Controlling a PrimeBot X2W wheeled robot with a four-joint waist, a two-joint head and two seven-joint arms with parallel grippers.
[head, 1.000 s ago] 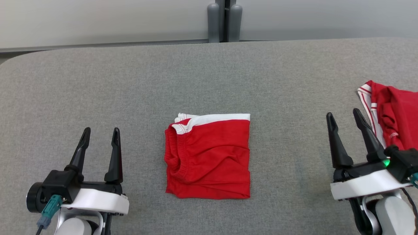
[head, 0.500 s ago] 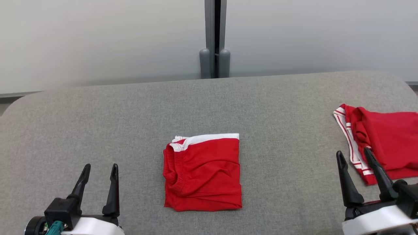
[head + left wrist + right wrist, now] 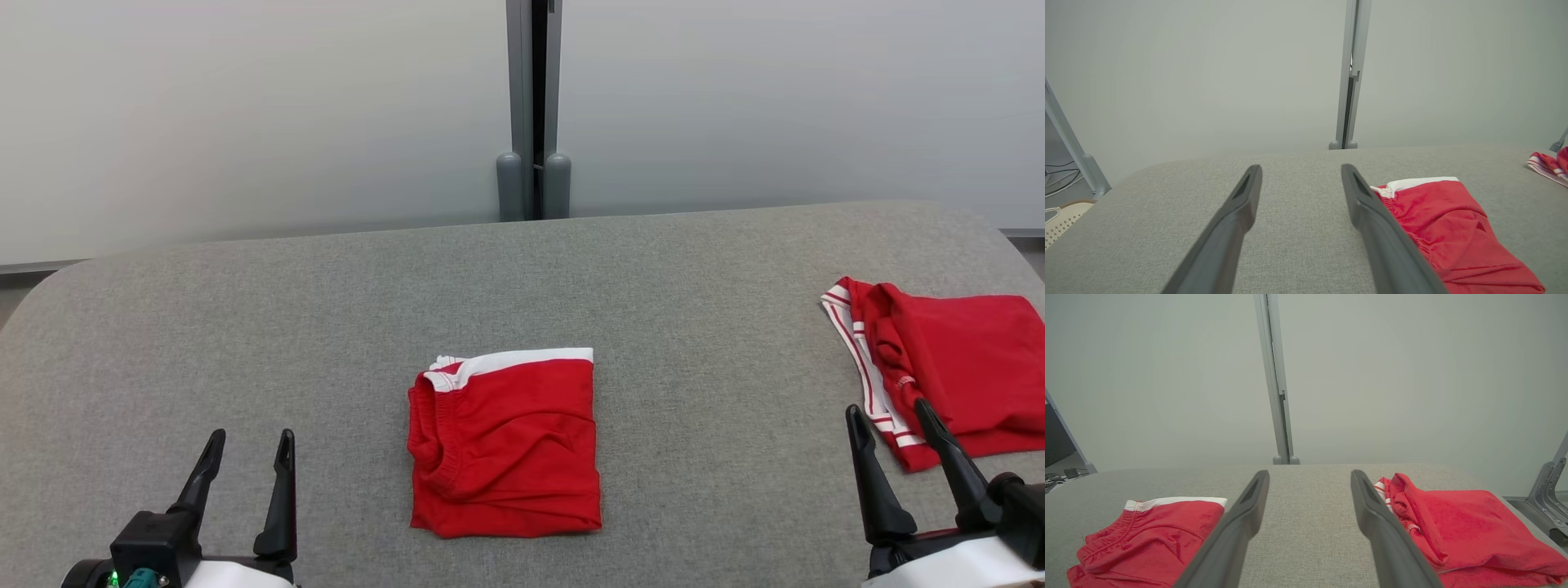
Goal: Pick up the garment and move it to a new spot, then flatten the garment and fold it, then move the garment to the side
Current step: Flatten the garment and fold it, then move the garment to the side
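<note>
Where head view ends, side garment (image 3: 955, 367) clipped | right gripper (image 3: 888, 406) base cropped

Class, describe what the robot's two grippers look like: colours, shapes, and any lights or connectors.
Both have two long, tapering black fingers rising from a black block on a white housing. The left gripper shows a small green light and a teal connector at its base; the right gripper has the same build.
</note>
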